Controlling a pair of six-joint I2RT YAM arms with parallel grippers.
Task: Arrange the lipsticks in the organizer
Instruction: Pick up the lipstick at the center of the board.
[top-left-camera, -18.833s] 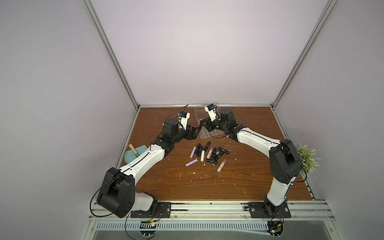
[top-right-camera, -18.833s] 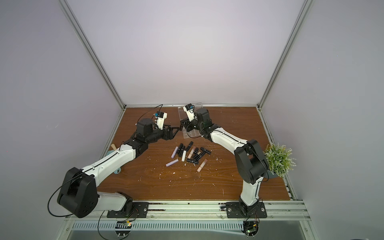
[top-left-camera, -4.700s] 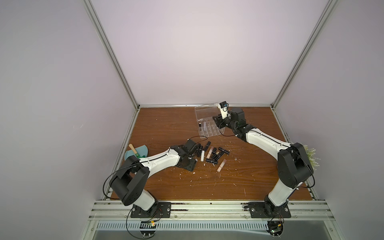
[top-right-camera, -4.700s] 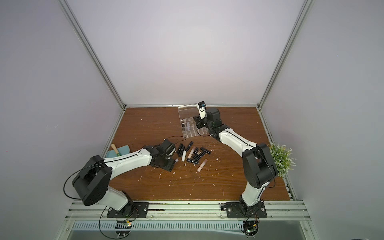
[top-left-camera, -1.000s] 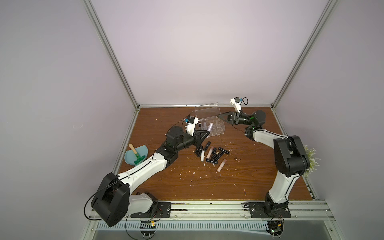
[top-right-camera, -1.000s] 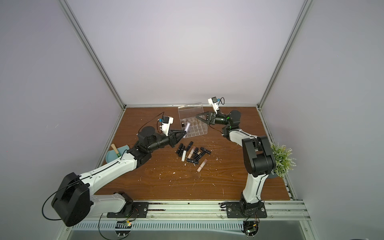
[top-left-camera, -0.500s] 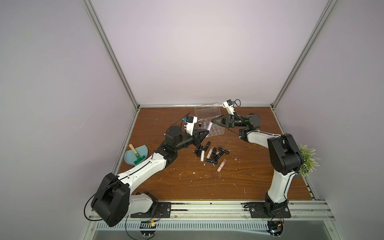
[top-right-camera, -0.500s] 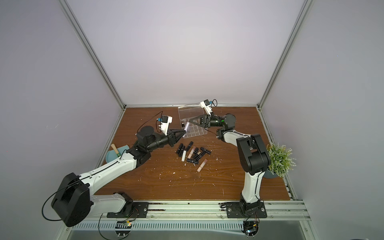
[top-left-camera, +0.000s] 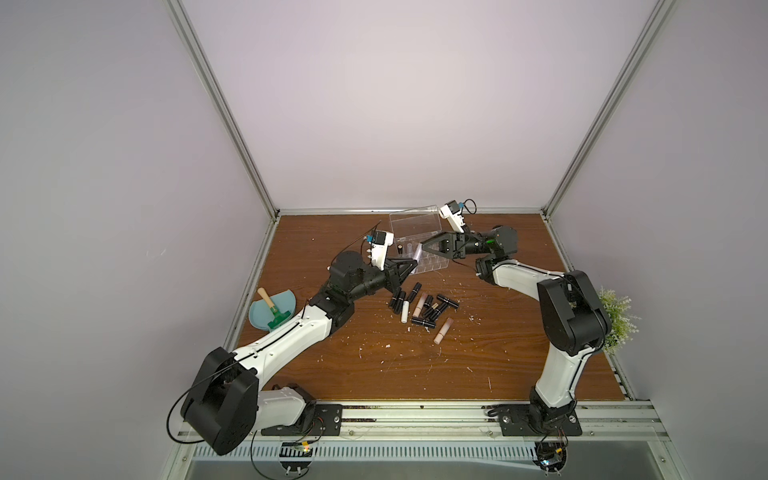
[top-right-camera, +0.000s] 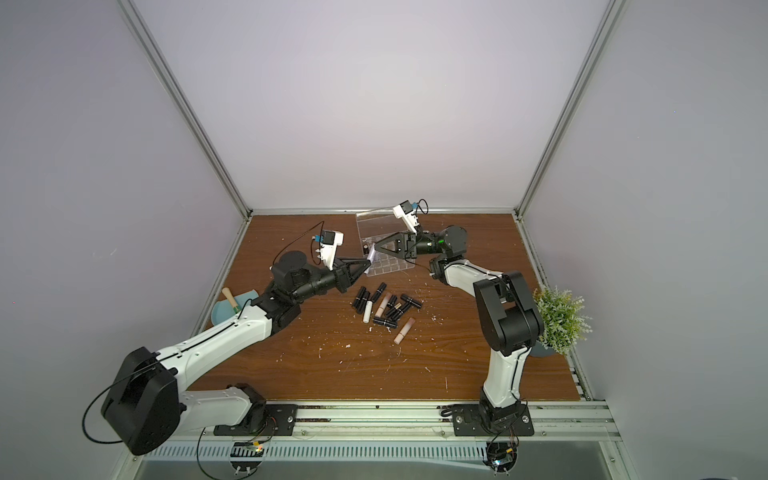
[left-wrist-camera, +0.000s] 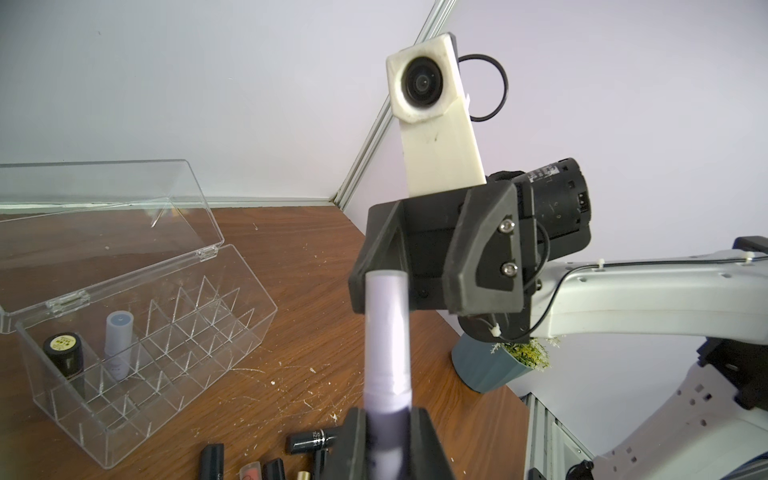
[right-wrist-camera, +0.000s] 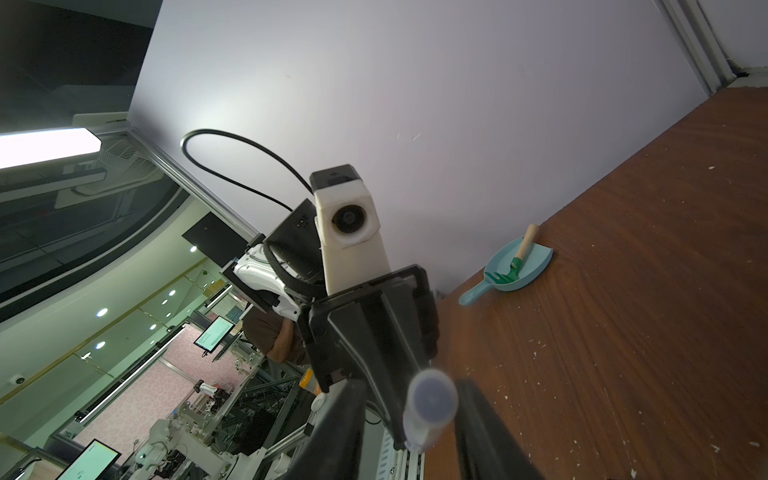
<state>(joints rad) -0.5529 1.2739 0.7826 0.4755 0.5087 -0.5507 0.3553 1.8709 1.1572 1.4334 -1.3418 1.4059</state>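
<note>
Left gripper: stays clamped on the lavender lipstick, held aloft just beside the organizer. Right gripper: has swung in over the organizer, narrows round the free end, still apart, not touching. Looks like a handover, ahead of upright slotting.

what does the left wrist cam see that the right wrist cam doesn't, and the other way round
Left wrist only: the organizer, lid open, with a black lipstick and a lavender lipstick standing in it, loose lipsticks, and the potted plant. Right wrist only: the light-blue dustpan with the green rake in it. Both: the wooden table and the held lavender tube, clamped by the left gripper, with the right gripper open around its free end.
</note>
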